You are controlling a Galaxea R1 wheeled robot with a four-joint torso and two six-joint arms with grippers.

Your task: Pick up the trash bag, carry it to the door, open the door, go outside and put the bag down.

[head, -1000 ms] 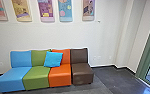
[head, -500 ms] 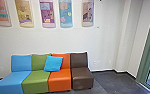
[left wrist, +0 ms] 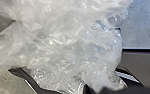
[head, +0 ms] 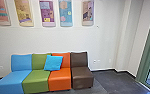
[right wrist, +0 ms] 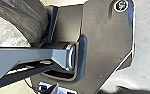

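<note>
Presently: crinkled, translucent trash bag (left wrist: 66,45) in left wrist view; both jaws' state, cannot tell. Smooth, boxy sofa (head: 36,77) at eight o'clock, squarish cushion (head: 53,63) atop.

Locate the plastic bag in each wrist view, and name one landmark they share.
Left wrist view: the bag, large and crumpled, across much of the picture.
Right wrist view: the bag, in part, alongside the jointed bar.
Shared landmark: the pale ground.
</note>
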